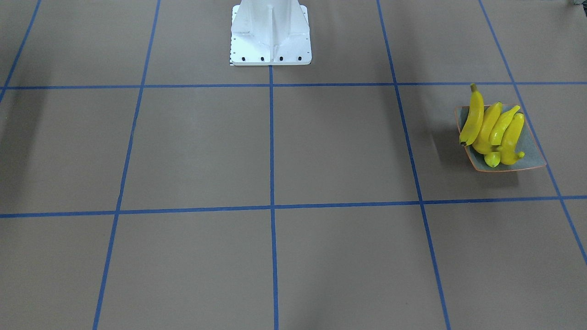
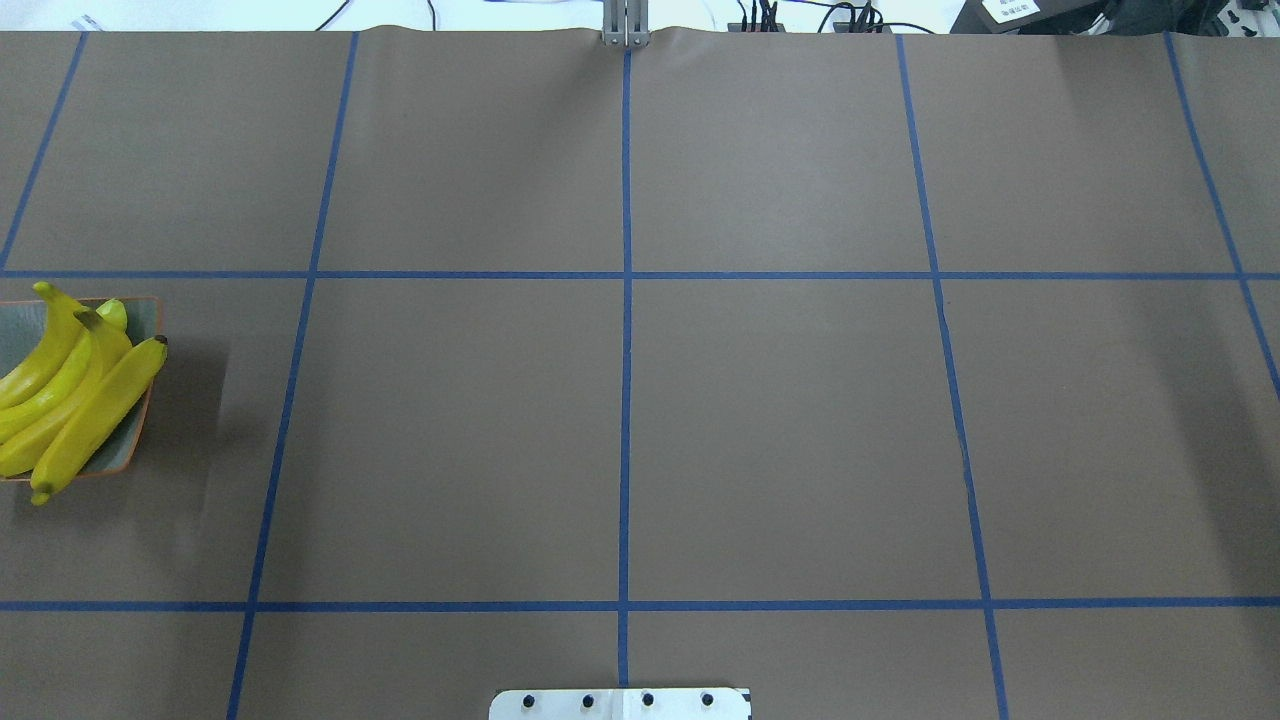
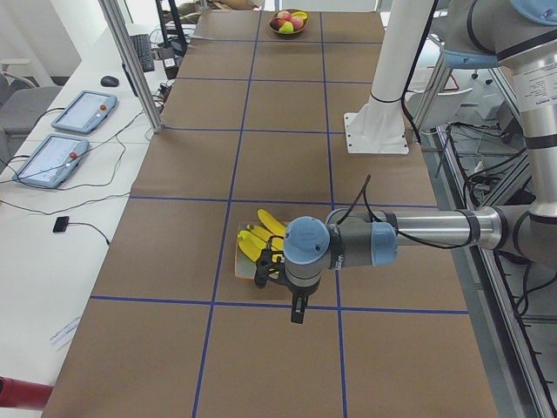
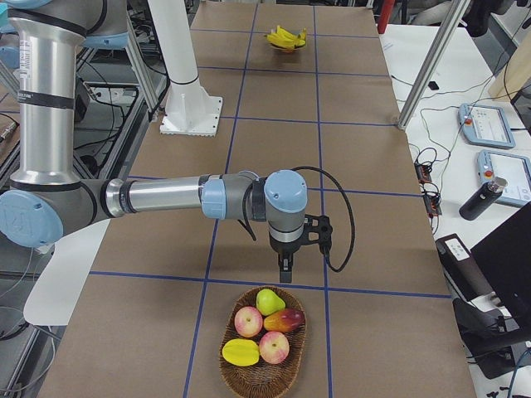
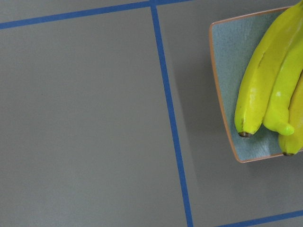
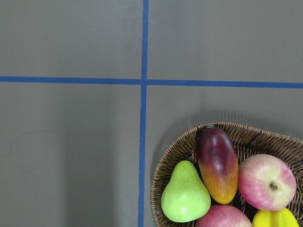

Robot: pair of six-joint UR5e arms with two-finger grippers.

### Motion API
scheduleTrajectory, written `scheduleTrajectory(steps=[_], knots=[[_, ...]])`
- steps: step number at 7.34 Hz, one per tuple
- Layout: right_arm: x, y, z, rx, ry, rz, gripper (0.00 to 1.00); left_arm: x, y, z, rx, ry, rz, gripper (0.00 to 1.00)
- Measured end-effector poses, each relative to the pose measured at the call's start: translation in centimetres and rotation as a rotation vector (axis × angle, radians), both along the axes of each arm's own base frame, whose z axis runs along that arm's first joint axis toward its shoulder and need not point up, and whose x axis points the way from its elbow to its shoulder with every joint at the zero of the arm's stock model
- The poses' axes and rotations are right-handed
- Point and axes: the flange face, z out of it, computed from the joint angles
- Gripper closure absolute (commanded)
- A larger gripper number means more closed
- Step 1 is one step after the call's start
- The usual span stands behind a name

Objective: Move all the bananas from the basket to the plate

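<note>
Several yellow bananas (image 1: 493, 133) (image 2: 70, 400) (image 5: 267, 90) lie side by side on the grey-green plate (image 1: 527, 147) (image 2: 18, 325) (image 5: 227, 56) at the table's left end. At the right end, the wicker basket (image 4: 257, 380) (image 6: 165, 165) holds apples, a green pear, a mango and a yellow fruit; no banana shows in it. My left gripper (image 3: 298, 310) hangs just beside the plate, pointing down. My right gripper (image 4: 284, 267) hangs just short of the basket's rim. Both show only in side views, so I cannot tell whether they are open or shut.
The white arm pedestal (image 1: 270, 34) (image 2: 620, 703) stands mid-table at the robot's edge. Blue tape lines grid the brown table. Metal posts (image 3: 130, 65) (image 4: 427, 66) rise at the far edge, with tablets (image 3: 83, 109) (image 4: 485, 124) on the white bench beyond.
</note>
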Motion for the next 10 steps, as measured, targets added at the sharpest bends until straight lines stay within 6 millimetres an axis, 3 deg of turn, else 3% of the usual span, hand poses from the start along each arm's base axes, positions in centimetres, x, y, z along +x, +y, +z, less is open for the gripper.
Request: scheduleTrajectory(steps=[3, 5, 7, 10], knots=[[0.1, -0.3, -0.4, 0.008, 0.005, 0.001, 0.00, -0.5, 0.6, 1.3, -0.024, -0.078, 0.011, 0.00], [0.0, -0.4, -0.1, 0.000, 0.000, 0.002, 0.00, -0.3, -0.2, -0.2, 0.014, -0.055, 0.008, 0.00], [0.0, -0.1, 0.5, -0.014, 0.000, 0.003, 0.00, -0.2, -1.1, -3.3, 0.078, -0.026, 0.004, 0.00], [0.1, 0.0, 0.3, 0.002, 0.006, -0.007, 0.00, -0.1, -1.3, -4.4, 0.098, -0.021, 0.003, 0.00]])
